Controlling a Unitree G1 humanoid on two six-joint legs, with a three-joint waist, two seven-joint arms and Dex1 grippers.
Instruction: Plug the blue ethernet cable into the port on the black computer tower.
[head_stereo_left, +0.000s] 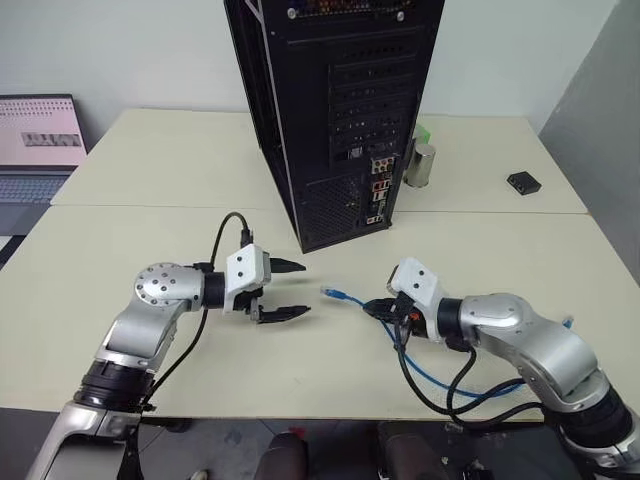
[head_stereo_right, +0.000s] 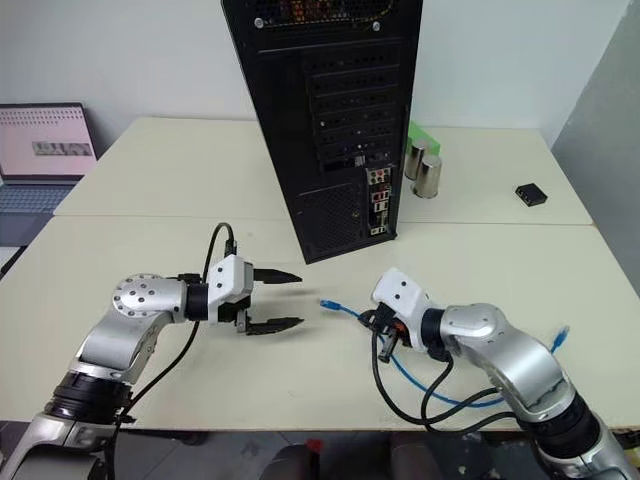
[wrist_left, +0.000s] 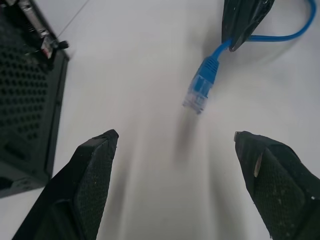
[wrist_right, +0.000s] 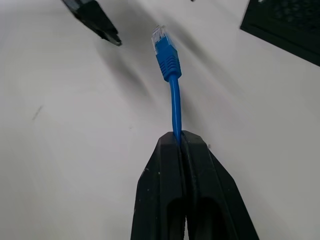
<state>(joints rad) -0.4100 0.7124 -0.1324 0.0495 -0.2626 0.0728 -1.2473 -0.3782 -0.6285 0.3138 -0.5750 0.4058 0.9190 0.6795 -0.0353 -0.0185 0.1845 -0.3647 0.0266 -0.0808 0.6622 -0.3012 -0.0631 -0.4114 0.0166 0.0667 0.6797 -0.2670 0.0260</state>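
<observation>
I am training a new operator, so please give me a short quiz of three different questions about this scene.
1. True or false: the right gripper is shut on the blue cable.
2. The left gripper is: A open, B shut on the plug, C shut on nothing.
3. Fill in: the plug is not yet in the tower; it sits between the two ____.

Key: 1 true; 2 A; 3 grippers.
</observation>
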